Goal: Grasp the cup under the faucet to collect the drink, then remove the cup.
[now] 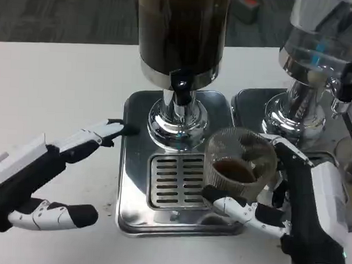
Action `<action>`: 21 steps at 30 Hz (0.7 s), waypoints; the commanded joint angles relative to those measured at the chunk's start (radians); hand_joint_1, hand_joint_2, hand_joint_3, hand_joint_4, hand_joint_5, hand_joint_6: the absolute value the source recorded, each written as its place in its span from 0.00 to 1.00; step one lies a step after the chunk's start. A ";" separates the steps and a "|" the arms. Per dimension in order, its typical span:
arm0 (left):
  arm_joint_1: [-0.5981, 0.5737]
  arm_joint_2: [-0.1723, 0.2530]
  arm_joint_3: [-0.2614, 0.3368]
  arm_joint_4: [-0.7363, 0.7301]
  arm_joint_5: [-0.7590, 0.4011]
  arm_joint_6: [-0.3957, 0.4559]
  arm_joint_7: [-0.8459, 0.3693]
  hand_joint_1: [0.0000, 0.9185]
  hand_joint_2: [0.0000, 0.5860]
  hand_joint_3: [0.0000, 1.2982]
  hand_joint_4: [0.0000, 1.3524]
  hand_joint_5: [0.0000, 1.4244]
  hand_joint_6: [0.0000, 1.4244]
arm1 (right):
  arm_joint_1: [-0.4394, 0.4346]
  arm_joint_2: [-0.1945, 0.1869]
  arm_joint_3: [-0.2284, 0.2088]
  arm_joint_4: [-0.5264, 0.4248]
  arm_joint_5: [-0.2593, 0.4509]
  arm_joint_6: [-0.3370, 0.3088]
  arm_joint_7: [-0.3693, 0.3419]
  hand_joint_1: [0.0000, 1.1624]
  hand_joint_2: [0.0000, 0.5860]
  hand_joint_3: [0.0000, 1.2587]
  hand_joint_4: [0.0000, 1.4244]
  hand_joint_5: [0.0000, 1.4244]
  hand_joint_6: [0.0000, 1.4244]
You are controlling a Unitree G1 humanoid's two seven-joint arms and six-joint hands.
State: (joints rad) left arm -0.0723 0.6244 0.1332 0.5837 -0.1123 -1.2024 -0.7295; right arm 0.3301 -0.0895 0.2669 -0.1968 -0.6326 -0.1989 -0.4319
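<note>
Right hand (301, 213) holds the cup (240, 164) at the right edge of the drip tray (133, 165); left hand (42, 179) holds nothing.

Cup: clear ribbed plastic, tilted, brown drink in the bottom. It sits to the right of the slotted grate (177, 180), offset right and toward the camera from the faucet (179, 84). The right hand's fingers wrap the cup from the right, one along its far side and one curled under its near side. Left hand is at the white table (55, 86) left of the tray, fingers spread, the upper fingertip at the tray's left edge; contact cannot be judged. The drink dispenser (181, 33), dark liquid inside, stands on a chrome base at the tray's back. A second dispenser (313, 62) stands to the right on its own tray.
</note>
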 commanded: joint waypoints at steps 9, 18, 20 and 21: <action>0.059 0.066 -0.085 -0.023 0.003 -0.091 0.033 0.00 0.18 0.09 0.00 0.02 0.15 | 0.059 -0.014 -0.008 -0.107 0.001 -0.041 0.014 0.67 0.33 0.48 0.48 0.61 0.86; 0.104 0.104 -0.117 -0.049 -0.005 -0.146 0.060 0.00 0.18 0.09 0.00 0.01 0.14 | 0.124 -0.035 -0.007 -0.182 -0.002 -0.055 0.044 0.67 0.33 0.48 0.48 0.61 0.86; 0.114 0.117 -0.125 -0.053 -0.010 -0.154 0.069 0.00 0.18 0.09 0.00 0.01 0.14 | 0.144 -0.039 -0.006 -0.199 -0.002 -0.060 0.050 0.67 0.33 0.48 0.48 0.61 0.86; 0.118 0.122 -0.128 -0.055 -0.012 -0.157 0.073 0.00 0.18 0.09 0.00 0.01 0.14 | 0.154 -0.041 -0.005 -0.206 -0.002 -0.063 0.053 0.67 0.33 0.48 0.48 0.61 0.86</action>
State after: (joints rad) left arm 0.0333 0.7203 0.0169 0.5402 -0.1091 -1.3398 -0.6765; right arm 0.4729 -0.1298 0.2596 -0.3604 -0.6410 -0.2165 -0.3777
